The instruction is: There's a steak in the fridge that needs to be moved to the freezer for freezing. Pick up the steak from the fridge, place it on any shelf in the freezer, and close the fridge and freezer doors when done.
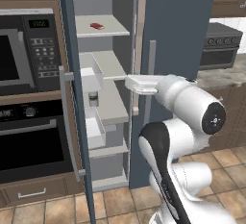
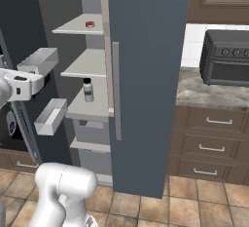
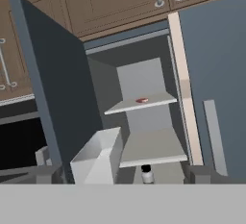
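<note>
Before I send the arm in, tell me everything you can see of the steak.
The steak is a small, flat red piece with paler patches, lying flat on the top white shelf of the open compartment, a little back from the front edge and toward the open door's side. Nothing else sits on that shelf or touches it. Its marbling is too small to make out. A small bottle stands two shelves below.

top shelf (image 1: 111, 30): steak (image 1: 97, 26) | lower shelf (image 2: 92, 105): small bottle (image 2: 88, 90) upright
</note>
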### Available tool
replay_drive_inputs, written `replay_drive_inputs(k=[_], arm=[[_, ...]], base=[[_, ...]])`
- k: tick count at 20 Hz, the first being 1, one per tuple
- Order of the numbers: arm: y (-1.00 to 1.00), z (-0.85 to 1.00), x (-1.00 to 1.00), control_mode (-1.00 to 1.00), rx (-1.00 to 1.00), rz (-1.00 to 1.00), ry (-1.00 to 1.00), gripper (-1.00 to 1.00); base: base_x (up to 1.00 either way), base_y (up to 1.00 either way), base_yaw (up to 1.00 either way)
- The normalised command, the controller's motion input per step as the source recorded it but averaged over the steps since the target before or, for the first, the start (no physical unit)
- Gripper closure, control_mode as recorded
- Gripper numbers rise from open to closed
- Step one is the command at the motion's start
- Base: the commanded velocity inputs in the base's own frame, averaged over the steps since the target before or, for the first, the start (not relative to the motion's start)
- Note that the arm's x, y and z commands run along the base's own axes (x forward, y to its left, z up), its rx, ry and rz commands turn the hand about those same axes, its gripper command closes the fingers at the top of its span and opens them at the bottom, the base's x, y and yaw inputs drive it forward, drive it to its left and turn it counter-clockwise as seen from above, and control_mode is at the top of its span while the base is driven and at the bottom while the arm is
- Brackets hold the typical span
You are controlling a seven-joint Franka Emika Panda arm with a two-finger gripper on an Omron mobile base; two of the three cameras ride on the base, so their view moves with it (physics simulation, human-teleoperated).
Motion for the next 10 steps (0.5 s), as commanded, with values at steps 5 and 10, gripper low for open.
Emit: replay_drive_inputs(k=[5, 10], arm=[[1.0, -0.05, -0.52, -1.0, 0.02, -0.04, 0.0, -1.0], [1.0, -0.35, -0.03, -1.0, 0.0, -0.06, 0.0, -1.0]], base=[[0.0, 0.0, 0.0], [0.0, 0.0, 0.0]])
